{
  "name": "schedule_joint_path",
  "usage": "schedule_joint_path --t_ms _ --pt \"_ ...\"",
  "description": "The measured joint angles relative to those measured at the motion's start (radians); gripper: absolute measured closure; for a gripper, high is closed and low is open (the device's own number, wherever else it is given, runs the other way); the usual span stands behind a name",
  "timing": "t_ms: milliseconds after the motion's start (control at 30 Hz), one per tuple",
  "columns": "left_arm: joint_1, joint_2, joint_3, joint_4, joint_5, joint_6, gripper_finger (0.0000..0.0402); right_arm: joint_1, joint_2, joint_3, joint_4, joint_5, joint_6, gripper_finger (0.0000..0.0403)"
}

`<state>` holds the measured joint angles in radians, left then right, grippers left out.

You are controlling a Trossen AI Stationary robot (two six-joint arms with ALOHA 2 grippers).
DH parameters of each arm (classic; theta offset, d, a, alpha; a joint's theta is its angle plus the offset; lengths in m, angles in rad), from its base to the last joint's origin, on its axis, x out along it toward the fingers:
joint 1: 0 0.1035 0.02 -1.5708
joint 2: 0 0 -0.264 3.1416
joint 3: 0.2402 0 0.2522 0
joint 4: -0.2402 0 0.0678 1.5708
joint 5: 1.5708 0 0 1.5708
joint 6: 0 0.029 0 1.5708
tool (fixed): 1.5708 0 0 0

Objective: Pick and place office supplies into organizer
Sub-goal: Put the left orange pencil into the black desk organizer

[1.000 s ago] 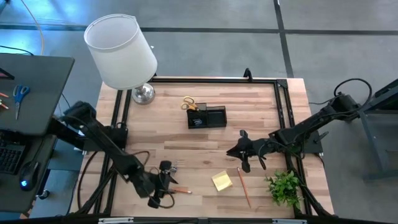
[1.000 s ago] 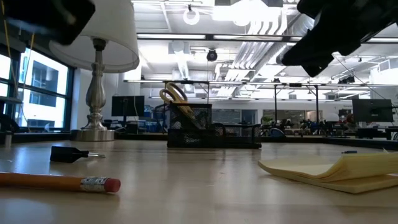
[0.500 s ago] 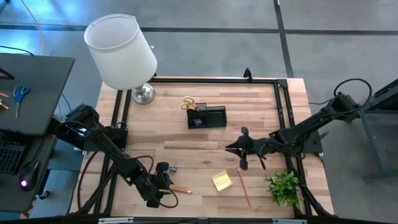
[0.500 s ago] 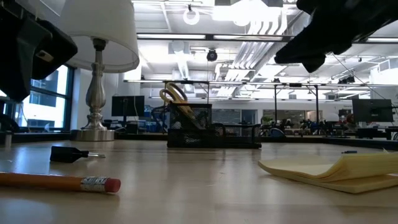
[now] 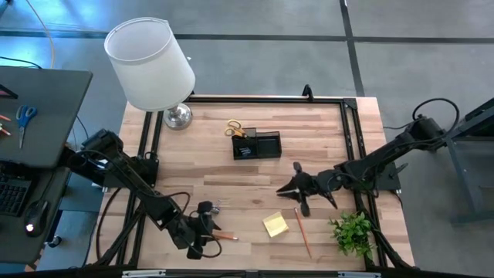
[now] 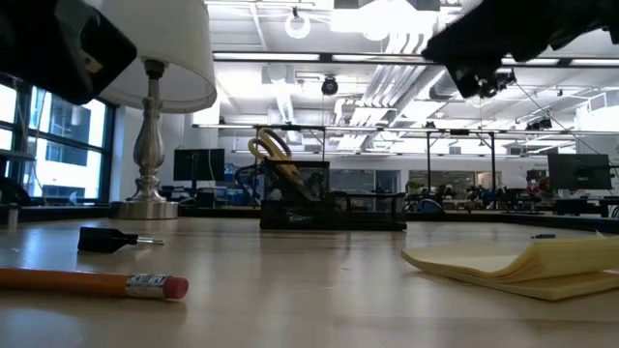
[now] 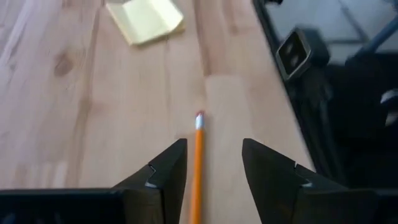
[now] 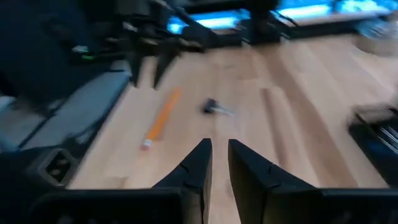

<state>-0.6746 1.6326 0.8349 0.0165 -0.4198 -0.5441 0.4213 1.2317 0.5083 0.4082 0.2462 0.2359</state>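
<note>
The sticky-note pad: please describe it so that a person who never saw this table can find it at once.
Start from the green plant at the right front corner of the wooden table. Toward the table's middle lies a thin pencil, and just past that the sticky-note pad. It is the only flat yellow square on the table, lying slightly askew; its sheets curl up in the low view.

1. Bright, even light from above: ceiling strip lights [image 6: 290, 58] glare white across the room behind.
2. The counter [image 5: 255, 177] glows warm, shadows soft and short.
3. Low down, the near pencil [image 6: 92, 283] and sticky-note pad [image 6: 527, 266] sit fairly sharp, in focus.
4. Right wrist view smears heavily with motion blur; left wrist view is mildly soft.
</note>
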Motion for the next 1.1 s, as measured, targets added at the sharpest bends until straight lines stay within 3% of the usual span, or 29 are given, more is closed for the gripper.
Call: schedule_joint_path --t_ms 167,333,533,667,767,1100 --pt "0.000 0.087 0.000 0.126 -0.048 -0.015 0.0263 0.000 0.036 0.000 0.125 -0.089 -0.100 0.0355" --pt "-0.011 0.182 0.000 0.220 -0.074 -0.018 0.0264 -0.001 0.054 0.000 0.179 -0.084 -0.126 0.0355" --pt "-0.035 0.209 -0.001 0.219 -0.079 -0.087 0.0264 -0.003 0.054 0.000 0.166 -0.039 -0.194 0.0361" --pt "-0.058 0.208 -0.001 0.228 -0.143 -0.093 0.0264 -0.003 0.057 0.000 0.164 -0.026 -0.242 0.0361" --pt "-0.068 0.210 -0.001 0.222 -0.198 -0.094 0.0264 -0.003 0.059 0.000 0.147 -0.018 -0.237 0.0359" --pt "-0.066 0.302 0.000 0.218 -0.200 -0.112 0.0263 -0.003 0.059 0.000 0.104 -0.017 -0.186 0.0359"
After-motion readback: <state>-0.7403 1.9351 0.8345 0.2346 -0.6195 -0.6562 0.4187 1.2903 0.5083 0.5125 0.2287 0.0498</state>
